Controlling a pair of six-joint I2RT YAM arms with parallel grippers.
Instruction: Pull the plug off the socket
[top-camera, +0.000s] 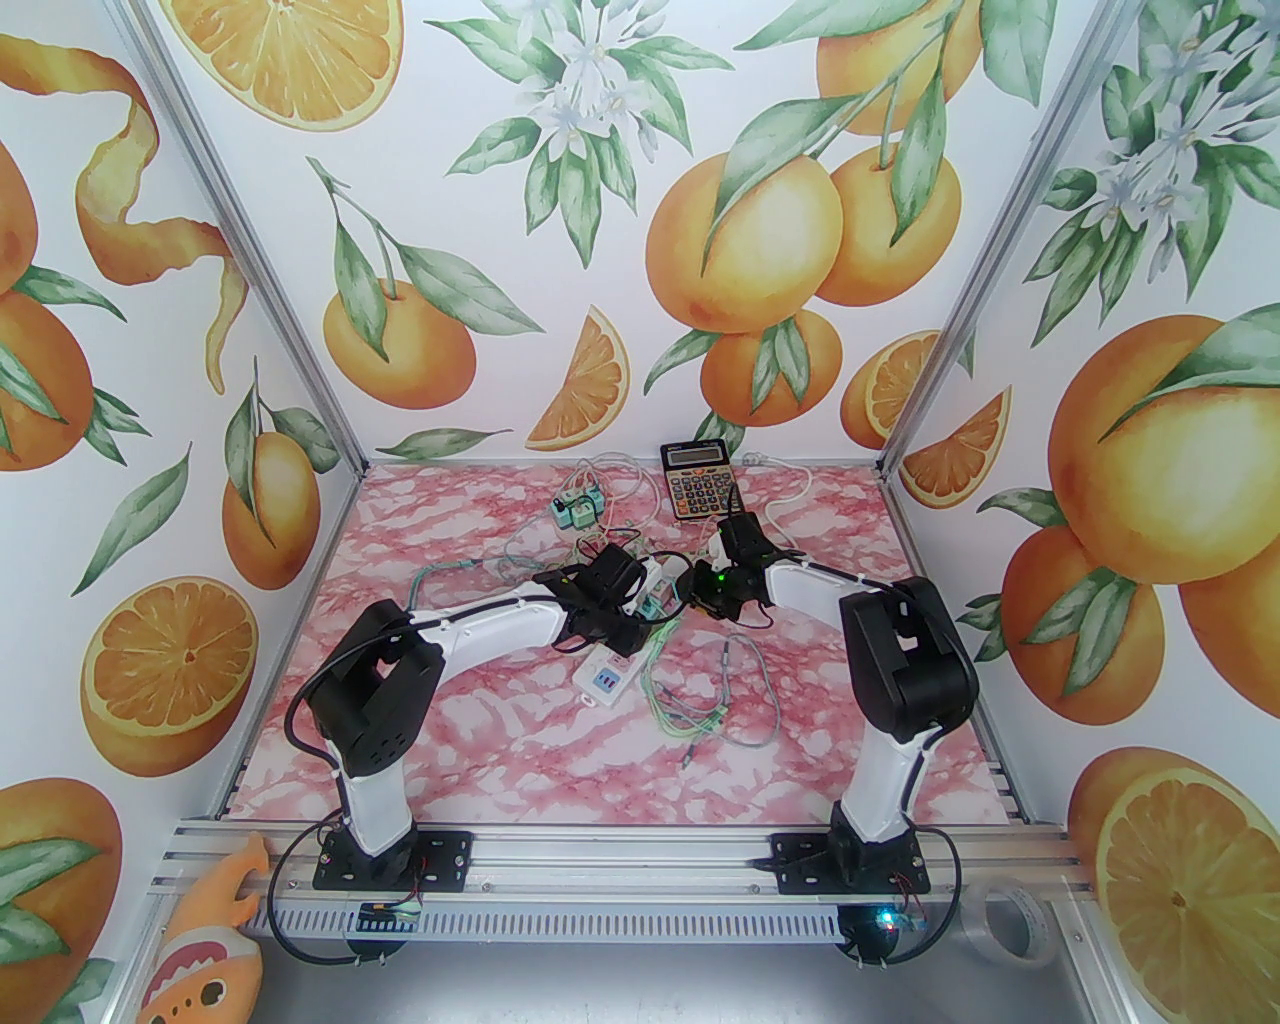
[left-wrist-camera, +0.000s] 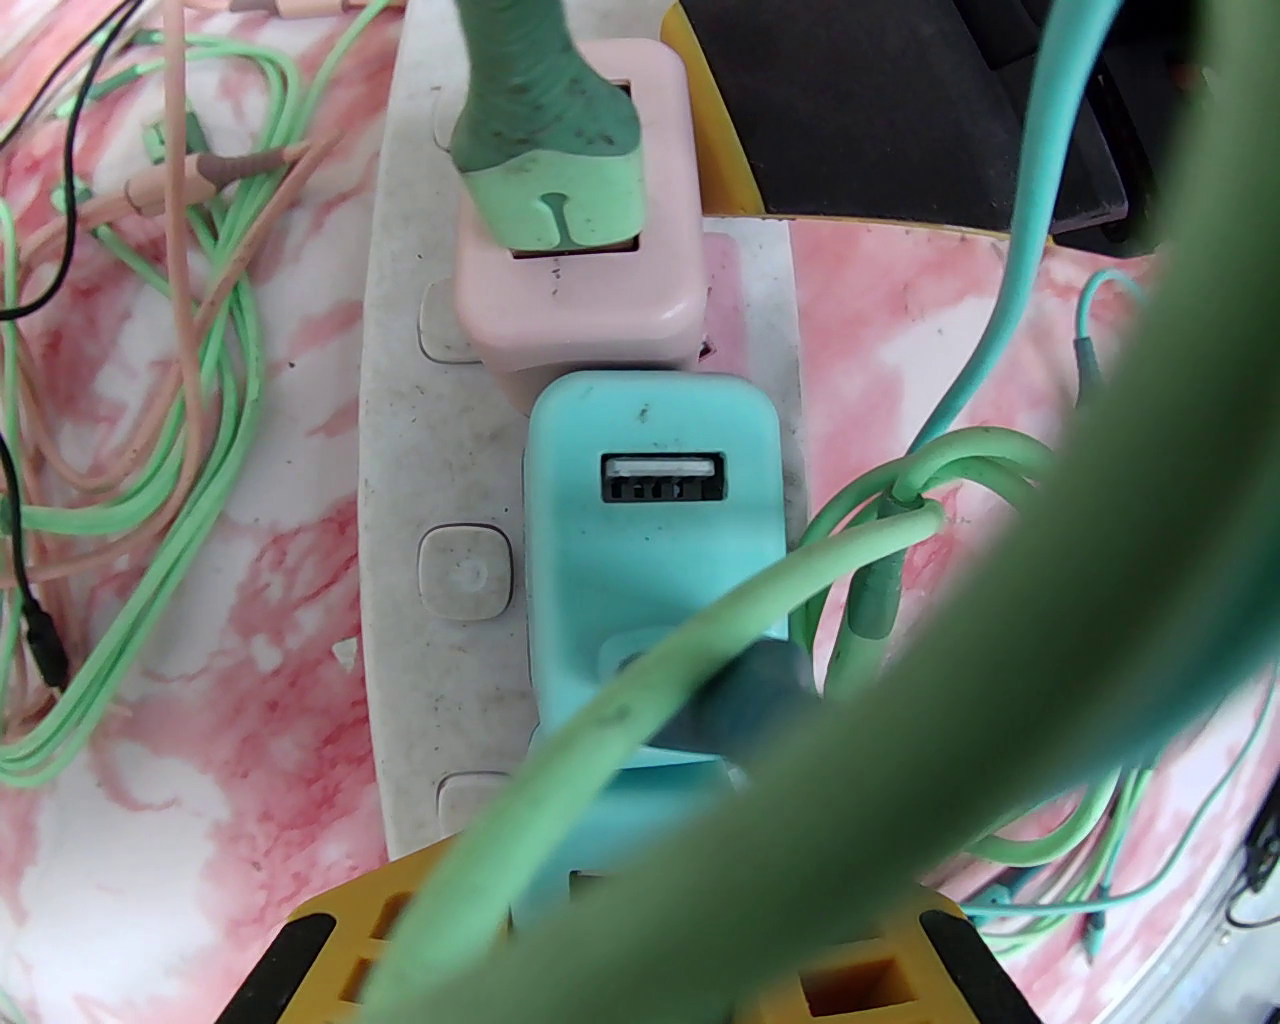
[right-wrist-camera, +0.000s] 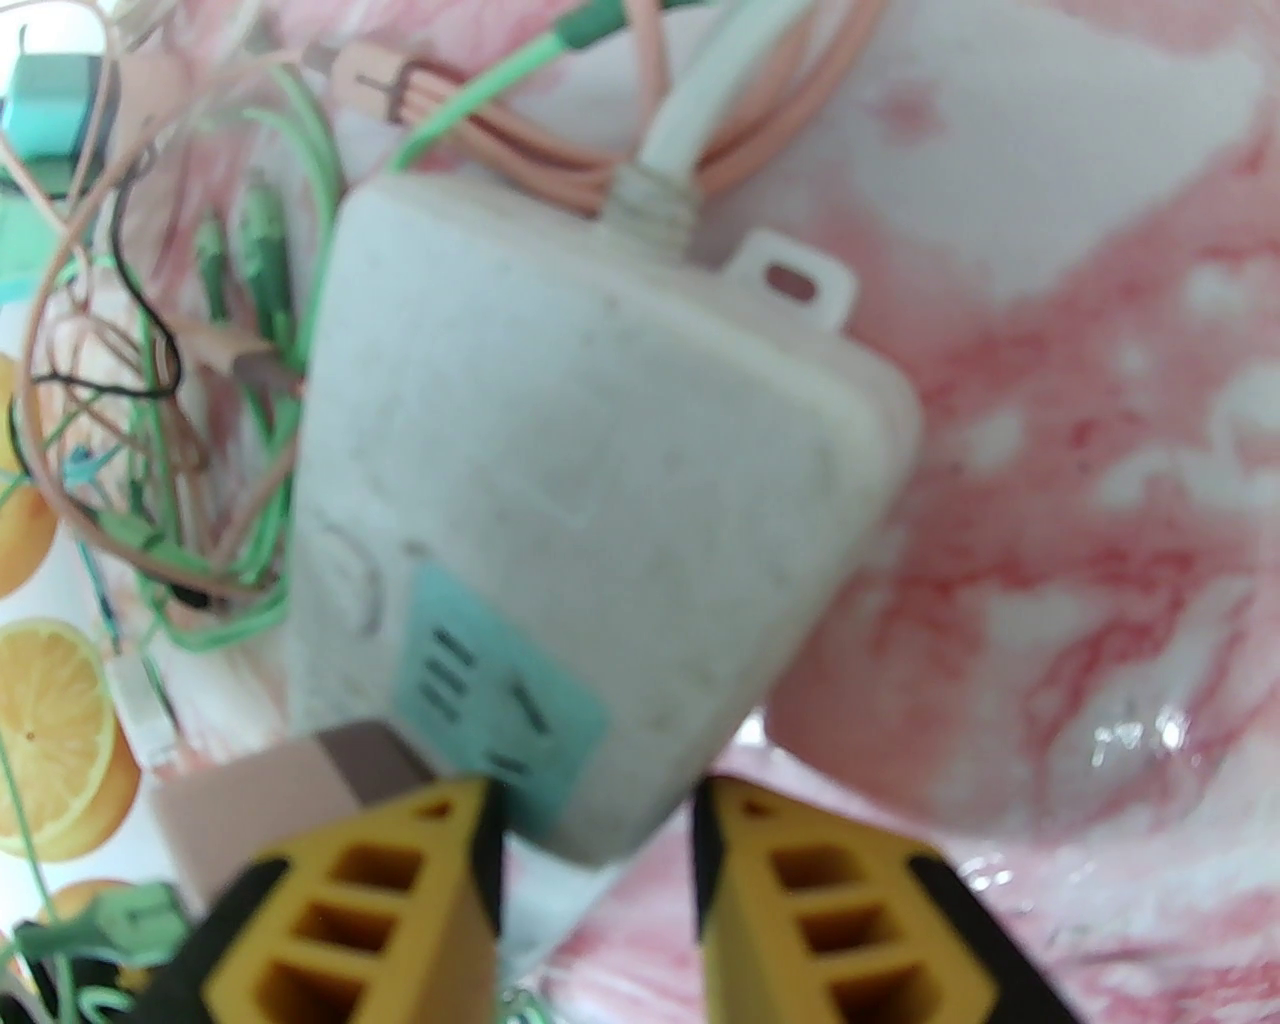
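Left end effector (left-wrist-camera: 620, 930) closed on teal plug (left-wrist-camera: 650, 560), which sits in the white power strip (left-wrist-camera: 440, 450) touching pink plug (left-wrist-camera: 580, 300); right end effector (right-wrist-camera: 595, 800) clamps power strip edge, mid table (top-camera: 450, 740), green cables (left-wrist-camera: 200, 500) around

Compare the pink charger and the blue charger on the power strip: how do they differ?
The pink charger is squarish; the blue charger is longer. The pink charger has a green cable plugged into its port; the blue charger has one empty port and a teal cable plugged in below it. Both sit in the white power strip, side by side.
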